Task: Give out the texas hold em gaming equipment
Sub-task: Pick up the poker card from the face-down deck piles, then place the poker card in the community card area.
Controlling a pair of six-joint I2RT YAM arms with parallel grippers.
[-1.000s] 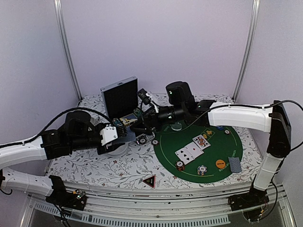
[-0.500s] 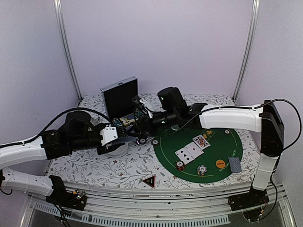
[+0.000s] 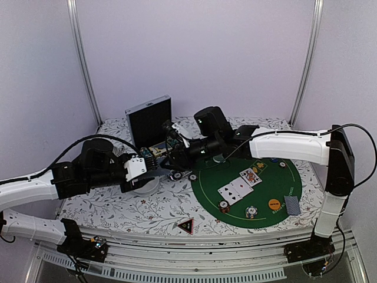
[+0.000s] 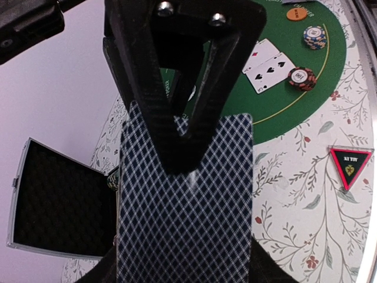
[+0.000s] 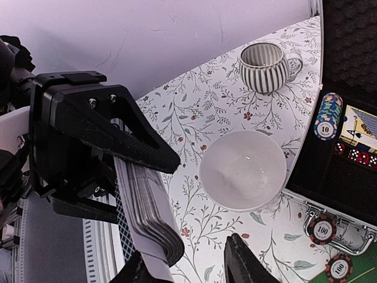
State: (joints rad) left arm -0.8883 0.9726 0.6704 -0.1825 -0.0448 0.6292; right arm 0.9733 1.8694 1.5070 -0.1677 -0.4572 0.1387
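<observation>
My left gripper (image 3: 154,171) is shut on a deck of blue diamond-backed playing cards (image 4: 185,200), held above the flowered cloth. The deck's stacked edge (image 5: 147,206) shows in the right wrist view. My right gripper (image 5: 188,266) has reached across to it. One finger (image 4: 168,135) lies over the top card, the other finger (image 5: 241,259) stands off with bare cloth between it and the deck. On the green mat (image 3: 265,218) lie face-up cards (image 3: 235,188), poker chips (image 3: 224,206), an orange disc (image 3: 274,204) and one face-down card (image 3: 292,204). The black red-edged triangle (image 3: 186,225) lies near the front.
A white bowl (image 5: 242,170) sits under the deck, a striped mug (image 5: 263,68) beyond it. An open black case (image 3: 148,121) stands at the back, holding a chip stack (image 5: 327,115). Two loose chips (image 5: 323,229) lie beside the case's edge.
The right arm has dipped slightly at the deck in my left gripper, and its jaws have narrowed. The left arm and the deck have stayed put.
</observation>
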